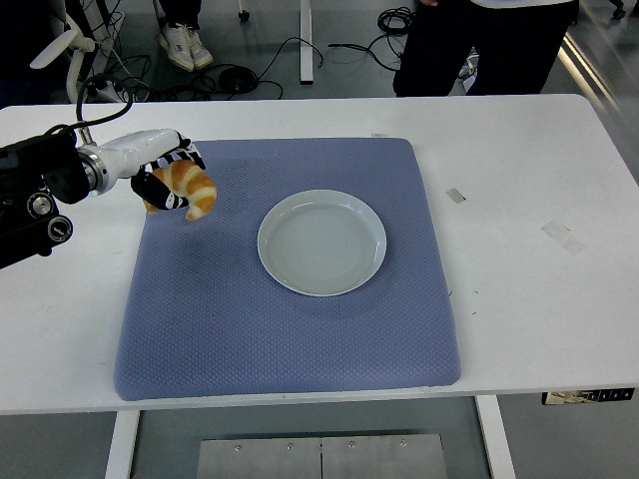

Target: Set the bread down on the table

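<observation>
The bread is a golden croissant (189,189), held in the air in my left hand (165,180). The hand's white and black fingers are curled around it. It hangs above the left edge of the blue mat (290,299), near the bare white table (60,299). The grey plate (321,242) sits empty at the mat's middle, to the right of the hand. My left arm comes in from the left edge. My right arm is out of view.
A person's dark legs (479,45) stand behind the table at the top right. Bits of tape (455,196) lie on the table right of the mat. Cables and a chair are on the floor beyond the far edge.
</observation>
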`<action>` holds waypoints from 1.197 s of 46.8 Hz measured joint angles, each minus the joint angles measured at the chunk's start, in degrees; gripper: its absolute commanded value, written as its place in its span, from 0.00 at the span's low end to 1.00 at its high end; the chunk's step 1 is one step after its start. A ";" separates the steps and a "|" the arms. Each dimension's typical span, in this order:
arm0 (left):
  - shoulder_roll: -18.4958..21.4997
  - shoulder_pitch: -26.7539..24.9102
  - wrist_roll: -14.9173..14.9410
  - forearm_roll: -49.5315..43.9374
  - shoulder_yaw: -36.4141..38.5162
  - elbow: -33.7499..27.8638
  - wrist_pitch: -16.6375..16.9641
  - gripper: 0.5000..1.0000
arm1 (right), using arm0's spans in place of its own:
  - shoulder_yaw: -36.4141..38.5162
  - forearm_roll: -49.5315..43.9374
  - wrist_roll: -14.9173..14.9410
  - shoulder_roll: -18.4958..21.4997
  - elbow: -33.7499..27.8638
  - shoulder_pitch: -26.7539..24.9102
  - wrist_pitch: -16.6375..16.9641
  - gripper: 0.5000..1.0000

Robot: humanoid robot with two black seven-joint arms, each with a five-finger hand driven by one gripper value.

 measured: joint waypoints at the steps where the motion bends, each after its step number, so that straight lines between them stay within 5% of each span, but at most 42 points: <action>1: 0.00 0.20 -0.06 -0.01 -0.02 0.02 0.05 0.00 | 0.00 0.00 0.01 0.00 0.00 0.00 0.00 1.00; 21: -1.24 1.61 -0.23 -0.14 -0.05 0.12 1.15 0.00 | 0.01 0.00 0.01 0.00 0.00 0.01 0.00 1.00; 23: -1.30 1.61 -0.24 -0.13 -0.01 0.13 1.17 0.08 | 0.01 0.00 0.00 0.00 0.00 0.00 0.00 1.00; 27: -1.60 1.62 -0.29 -0.10 -0.01 0.13 1.24 0.46 | 0.01 0.00 0.00 0.00 0.00 0.00 0.00 1.00; 34: -1.74 1.62 -0.30 -0.11 -0.01 0.13 1.29 0.77 | 0.01 0.00 0.00 0.00 0.00 0.00 0.00 1.00; 56: -1.65 1.61 -0.83 -1.30 -0.25 0.04 1.08 0.87 | 0.01 0.00 0.01 0.00 0.00 0.00 0.00 1.00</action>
